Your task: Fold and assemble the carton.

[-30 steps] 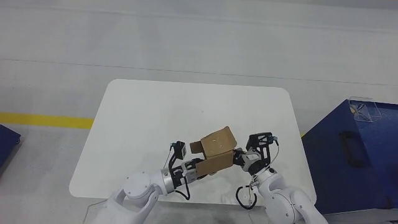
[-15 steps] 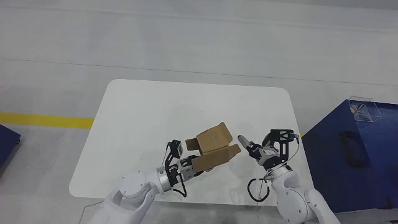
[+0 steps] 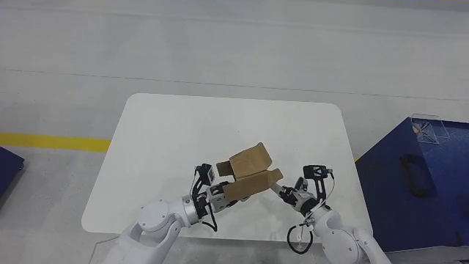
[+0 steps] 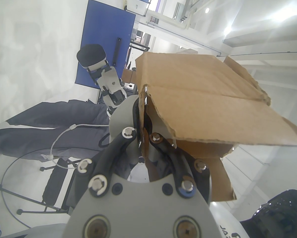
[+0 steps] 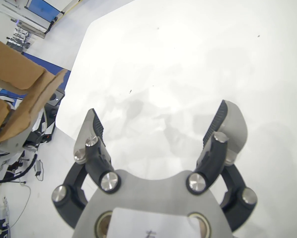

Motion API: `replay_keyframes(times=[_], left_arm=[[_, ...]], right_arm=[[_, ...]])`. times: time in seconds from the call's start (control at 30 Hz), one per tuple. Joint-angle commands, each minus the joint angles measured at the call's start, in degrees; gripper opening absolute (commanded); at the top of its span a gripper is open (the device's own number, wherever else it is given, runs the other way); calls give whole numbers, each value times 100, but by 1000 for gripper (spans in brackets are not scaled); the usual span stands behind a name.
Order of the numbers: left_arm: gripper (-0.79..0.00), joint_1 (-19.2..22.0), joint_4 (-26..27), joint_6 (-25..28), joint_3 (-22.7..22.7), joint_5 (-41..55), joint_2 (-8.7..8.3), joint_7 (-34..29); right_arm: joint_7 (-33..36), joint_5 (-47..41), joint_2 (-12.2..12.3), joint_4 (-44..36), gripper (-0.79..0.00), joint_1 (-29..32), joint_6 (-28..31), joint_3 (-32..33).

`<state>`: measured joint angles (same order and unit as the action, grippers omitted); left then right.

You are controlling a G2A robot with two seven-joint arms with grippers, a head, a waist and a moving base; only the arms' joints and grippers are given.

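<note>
Observe the carton (image 3: pixel 249 170) held clear above the near part of the table (image 3: pixel 220 125), partly opened, flaps loose and unfolded. Note the left gripper (image 4: pixel 143 115) clenched on one carton wall, a finger on either face of the board. Note the right gripper (image 5: pixel 161 122) released, jaws spread wide and grasping nothing, just beside the carton's projecting flap (image 3: pixel 270 178) but apart from it. Judge the step in hand as flap folding, early in the task. For the next move, bring the free gripper against that flap and press it inward along its crease; hold the clamped wall firm against twisting.
</note>
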<state>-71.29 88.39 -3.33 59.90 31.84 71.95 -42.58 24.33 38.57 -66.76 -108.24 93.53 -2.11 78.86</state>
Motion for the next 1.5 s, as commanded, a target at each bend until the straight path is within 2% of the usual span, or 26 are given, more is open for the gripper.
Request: replay_keyframes(times=[0.0,0.23,0.5,0.87,1.13,1.47], left_arm=[[-785,11,-9,9,-15,-7,3,8],[-785,17,-27,39,-49,-34,9,28],[-785,34,-61,79,-135,-102,25,67],[-785,72,-87,108,-204,-252,39,174],[-785,80,-86,92,-269,-288,57,257],[-785,69,-58,47,-322,-346,66,283]], right_arm=[[80,-370,-3,-69,0,16,103,57],[25,-1134,9,-346,0,160,414,421],[-56,-1166,15,-464,0,190,413,507],[-71,-904,25,-726,0,158,315,531],[94,-709,28,-741,0,-9,48,499],[313,-269,47,-790,0,-54,-5,401]])
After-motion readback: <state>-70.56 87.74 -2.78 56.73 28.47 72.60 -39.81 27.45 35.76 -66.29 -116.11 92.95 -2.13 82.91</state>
